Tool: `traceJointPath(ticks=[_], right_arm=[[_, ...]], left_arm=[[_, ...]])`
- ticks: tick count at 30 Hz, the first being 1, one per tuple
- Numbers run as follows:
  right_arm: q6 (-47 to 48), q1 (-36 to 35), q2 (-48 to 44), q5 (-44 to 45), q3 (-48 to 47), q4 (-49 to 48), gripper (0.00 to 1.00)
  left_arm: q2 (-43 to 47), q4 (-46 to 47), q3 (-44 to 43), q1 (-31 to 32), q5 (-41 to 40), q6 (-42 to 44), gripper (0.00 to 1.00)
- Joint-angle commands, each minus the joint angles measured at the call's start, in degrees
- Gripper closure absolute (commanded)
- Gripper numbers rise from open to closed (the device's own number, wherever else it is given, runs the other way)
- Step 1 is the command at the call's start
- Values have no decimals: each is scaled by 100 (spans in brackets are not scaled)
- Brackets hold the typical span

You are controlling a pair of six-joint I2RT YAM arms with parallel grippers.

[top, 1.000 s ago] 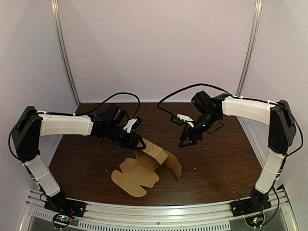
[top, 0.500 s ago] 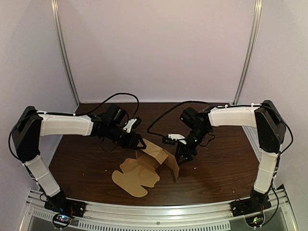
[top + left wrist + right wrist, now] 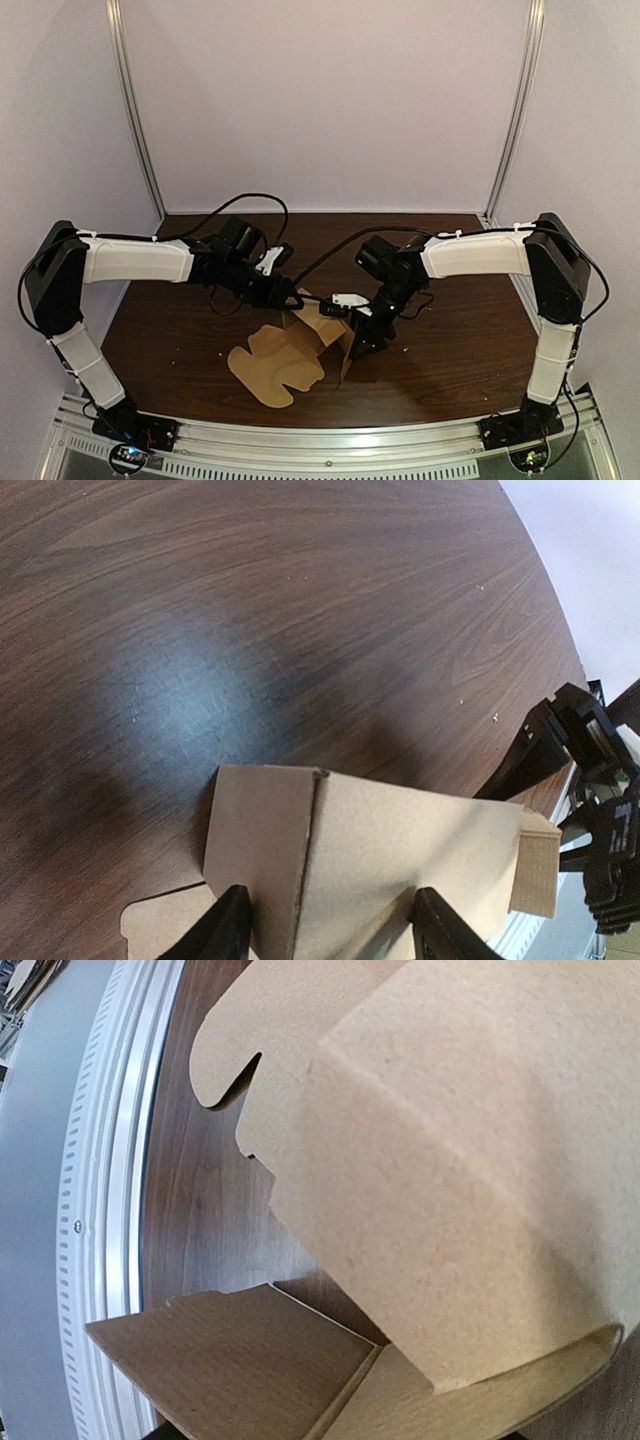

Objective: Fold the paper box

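Note:
The brown paper box (image 3: 300, 345) lies half-formed on the table, its scalloped lid flap (image 3: 262, 368) flat toward the front. My left gripper (image 3: 289, 297) holds the box's raised back wall. In the left wrist view my left gripper (image 3: 330, 935) has its fingers on either side of a creased corner of the box (image 3: 400, 850). My right gripper (image 3: 358, 338) presses against the box's right side flap, which stands nearly upright. In the right wrist view cardboard (image 3: 450, 1160) fills the frame, and only dark finger edges show at the bottom corners, far apart.
The dark wood table (image 3: 460, 340) ends at a metal rail (image 3: 320, 440) along the front edge, close to the box. The right gripper (image 3: 560, 750) shows beyond the box in the left wrist view. Enclosure walls and posts stand behind and beside the table.
My right arm swung left and down from mid-table to the box and pushed its right flap from lying outward to standing up. The left arm stayed put.

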State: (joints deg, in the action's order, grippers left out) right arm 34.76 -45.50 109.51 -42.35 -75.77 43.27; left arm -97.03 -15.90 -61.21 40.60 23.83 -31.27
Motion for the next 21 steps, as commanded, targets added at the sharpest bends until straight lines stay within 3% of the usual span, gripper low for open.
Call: traceJointPath(ticks=[1,11,21], right_arm=[[-683,-101,-45,129,52,-717,43],[-1965,-128,-144,807,130,-1863,42],[-2465,-197,7,1506,41,-2163,44]], left_arm=[[-36,200,141,35,25,-83,43],[106,333,272,118,-146,-385,43],[215,606,391,370,-481,-913,44]])
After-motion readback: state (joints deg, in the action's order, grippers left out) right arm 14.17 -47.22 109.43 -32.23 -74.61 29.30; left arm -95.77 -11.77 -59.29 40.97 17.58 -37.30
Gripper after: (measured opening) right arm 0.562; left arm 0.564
